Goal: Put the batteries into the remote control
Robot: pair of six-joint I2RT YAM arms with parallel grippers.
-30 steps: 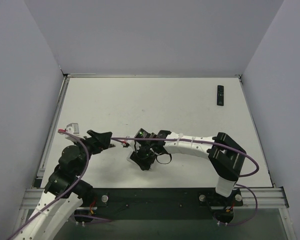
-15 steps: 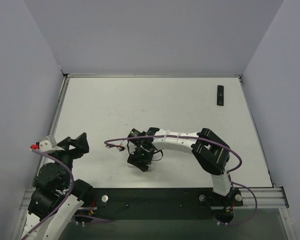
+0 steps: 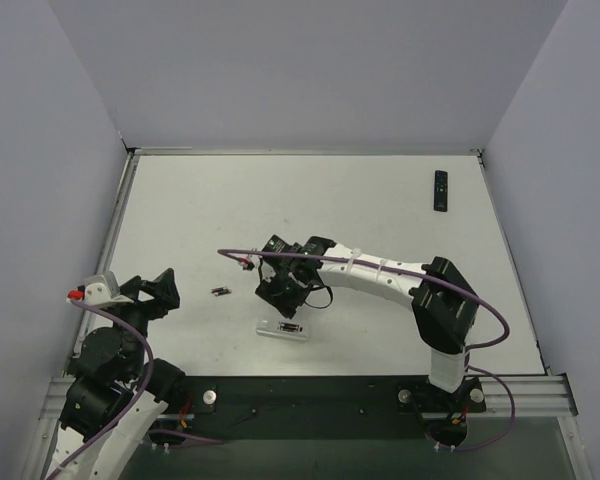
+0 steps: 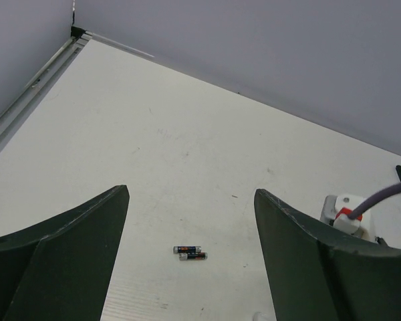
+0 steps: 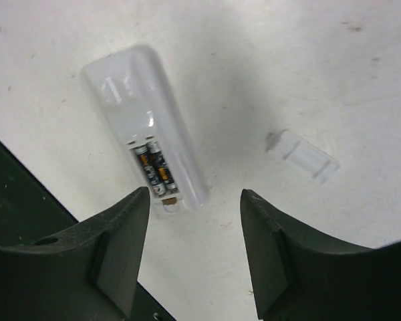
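Note:
A white remote control [image 5: 144,127] lies on its face near the table's front edge [image 3: 282,329]. Its back compartment is uncovered, with two batteries [image 5: 155,168] lying side by side in it. The clear compartment cover [image 5: 302,155] rests loose on the table beside it. My right gripper [image 5: 194,194] hovers open just behind the remote [image 3: 278,298], holding nothing. Two more batteries [image 4: 189,252] lie together on the table, left of the remote [image 3: 220,291]. My left gripper [image 4: 190,194] is open and empty, drawn back at the left [image 3: 165,290], facing those loose batteries.
A black remote [image 3: 440,190] lies at the far right of the table by the wall. The right arm's purple cable and white connector [image 4: 344,214] hang at mid-table. Grey walls close in three sides; a metal rail [image 3: 310,385] runs along the front.
My right gripper has lifted off the white remote and opened wider, leaving it uncovered. The left arm pulled back a little to the left, away from the two loose batteries.

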